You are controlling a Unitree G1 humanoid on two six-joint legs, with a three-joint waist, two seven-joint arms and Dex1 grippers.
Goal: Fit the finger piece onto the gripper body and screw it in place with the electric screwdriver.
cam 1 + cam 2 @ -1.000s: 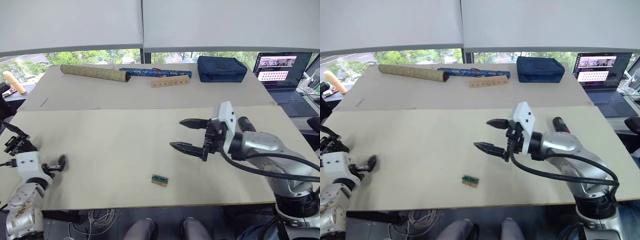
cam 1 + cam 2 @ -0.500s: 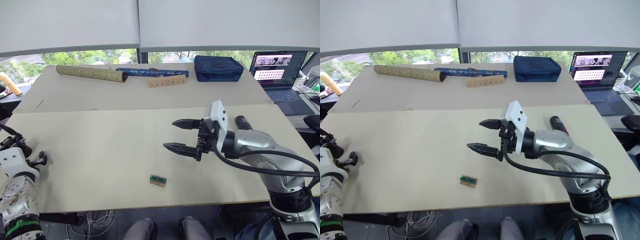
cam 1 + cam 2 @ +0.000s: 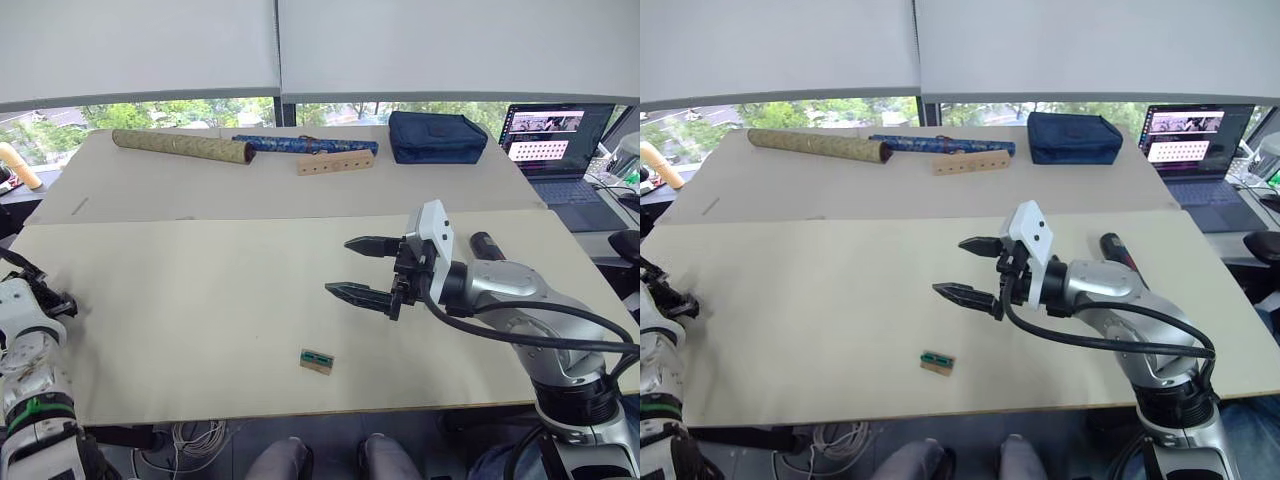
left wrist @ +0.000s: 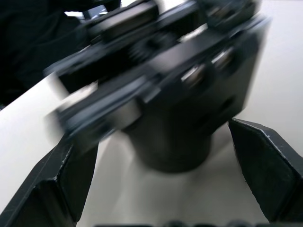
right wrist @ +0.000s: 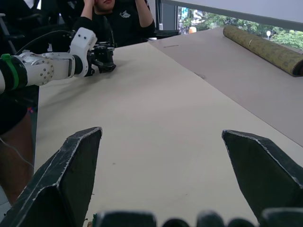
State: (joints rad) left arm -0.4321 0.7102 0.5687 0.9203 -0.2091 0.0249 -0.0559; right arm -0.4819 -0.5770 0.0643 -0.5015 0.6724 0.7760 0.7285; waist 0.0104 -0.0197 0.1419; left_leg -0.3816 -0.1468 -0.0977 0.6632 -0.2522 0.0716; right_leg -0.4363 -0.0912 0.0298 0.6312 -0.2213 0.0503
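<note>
– Checking the right gripper (image 3: pixel 338 266) first. State?
– Raised above the middle of the near table (image 3: pixel 200 300), black fingers (image 3: pixel 372 243) spread wide, nothing between them.
– And the left gripper (image 5: pixel 106 56)?
– Low at the left edge of the same table. In its wrist view, fingers (image 4: pixel 71 175) parted, with the gripper body (image 4: pixel 170 109) between them as a blurred black block resting on the tabletop. Contact with either finger: cannot tell.
– Location of the electric screwdriver (image 3: pixel 1112 247)?
– Lying on the table just behind the right forearm, dark barrel with a red mark, partly hidden by the arm.
– Anything else on the near table?
– A small green-and-tan block (image 3: pixel 319 361) near the front edge, below the right gripper and well apart from it.
– Far table?
– An olive rolled tube (image 3: pixel 185 147), a blue rolled tube (image 3: pixel 310 145), a wooden strip with holes (image 3: pixel 335 163) and a navy pouch (image 3: pixel 437 136). To the right, an open laptop (image 3: pixel 555 140).
– People?
– A seated person (image 5: pixel 113 14) beyond the left gripper, seen from the right wrist.
</note>
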